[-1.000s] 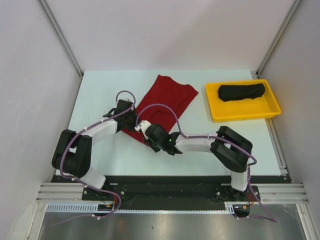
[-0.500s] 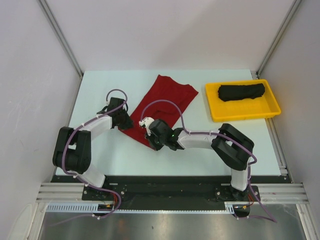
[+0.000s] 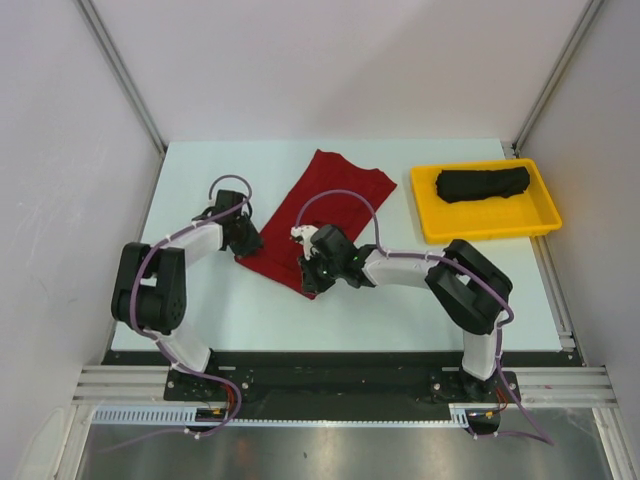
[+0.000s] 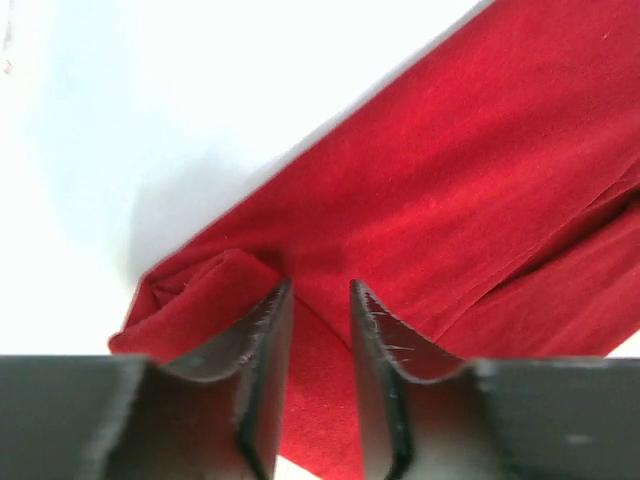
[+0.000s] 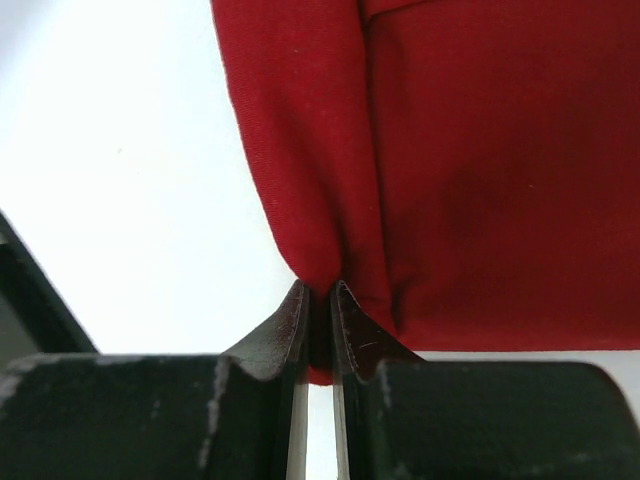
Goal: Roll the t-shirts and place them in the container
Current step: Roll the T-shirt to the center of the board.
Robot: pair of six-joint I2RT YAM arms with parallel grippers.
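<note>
The deep red t-shirt (image 3: 335,195) lies flat and slanted on the white table, its near hem folded over into a small roll (image 4: 190,300). My left gripper (image 3: 248,242) (image 4: 320,290) sits low over the hem's left end. Its jaws are parted and red cloth shows through the gap. My right gripper (image 3: 308,277) (image 5: 318,290) is shut on the hem's near right corner, with a fold of red t-shirt (image 5: 480,150) pinched between the fingertips. The black t-shirt (image 3: 482,184) lies rolled in the yellow tray.
The yellow tray (image 3: 490,230) stands at the table's back right, apart from both arms. Grey walls and metal posts close in the table on the left, right and back. Purple cables loop above both wrists.
My left gripper has shifted left along the hem and its jaws have parted. My right wrist has turned in place, still pinching the red cloth.
</note>
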